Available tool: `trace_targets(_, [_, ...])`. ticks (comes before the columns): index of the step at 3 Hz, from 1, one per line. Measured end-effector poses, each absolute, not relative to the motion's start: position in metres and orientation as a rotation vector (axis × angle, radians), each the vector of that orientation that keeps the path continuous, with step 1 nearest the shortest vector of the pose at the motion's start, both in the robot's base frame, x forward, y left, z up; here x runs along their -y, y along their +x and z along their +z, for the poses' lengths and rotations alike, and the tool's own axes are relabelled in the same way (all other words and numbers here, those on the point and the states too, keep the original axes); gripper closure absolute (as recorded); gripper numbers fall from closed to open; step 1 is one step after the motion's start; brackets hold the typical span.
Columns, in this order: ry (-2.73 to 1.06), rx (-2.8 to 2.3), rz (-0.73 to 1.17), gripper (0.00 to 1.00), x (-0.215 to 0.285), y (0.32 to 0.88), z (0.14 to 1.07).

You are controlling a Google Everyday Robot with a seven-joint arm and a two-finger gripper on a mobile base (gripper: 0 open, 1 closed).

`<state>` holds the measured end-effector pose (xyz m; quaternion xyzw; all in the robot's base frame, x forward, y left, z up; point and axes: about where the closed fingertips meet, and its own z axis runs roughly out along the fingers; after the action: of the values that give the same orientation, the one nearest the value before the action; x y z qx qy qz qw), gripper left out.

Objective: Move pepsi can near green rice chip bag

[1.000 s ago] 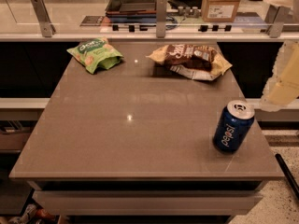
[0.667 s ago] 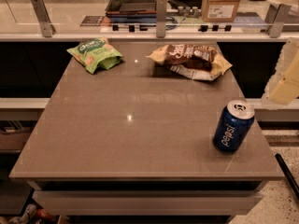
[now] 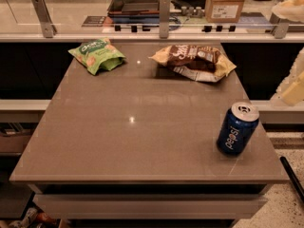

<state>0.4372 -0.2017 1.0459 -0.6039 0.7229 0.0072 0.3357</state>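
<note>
The pepsi can (image 3: 237,128) is dark blue with white lettering and a silver top. It stands upright near the table's right front corner. The green rice chip bag (image 3: 97,55) lies at the table's far left corner, a long way from the can. My gripper (image 3: 293,83) shows only as a pale shape at the right edge of the view. It is beyond the table's right side, above and to the right of the can, and does not touch it. It holds nothing that I can see.
A larger brown and yellow chip bag (image 3: 194,61) lies at the far right of the grey table (image 3: 133,141). Behind the table runs a counter with a rail and posts (image 3: 164,13), a tray and a cardboard box (image 3: 227,1).
The pale gripper shape at the right edge has drawn slightly to the right. The can and both bags have not moved.
</note>
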Motion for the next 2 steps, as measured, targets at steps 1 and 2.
trace_targets(1, [-1.534, -1.863, 0.117, 0.00, 0.211, 0.445, 1.030])
trace_targets(2, [-1.484, -1.858, 0.197, 0.00, 0.215, 0.442, 1.009])
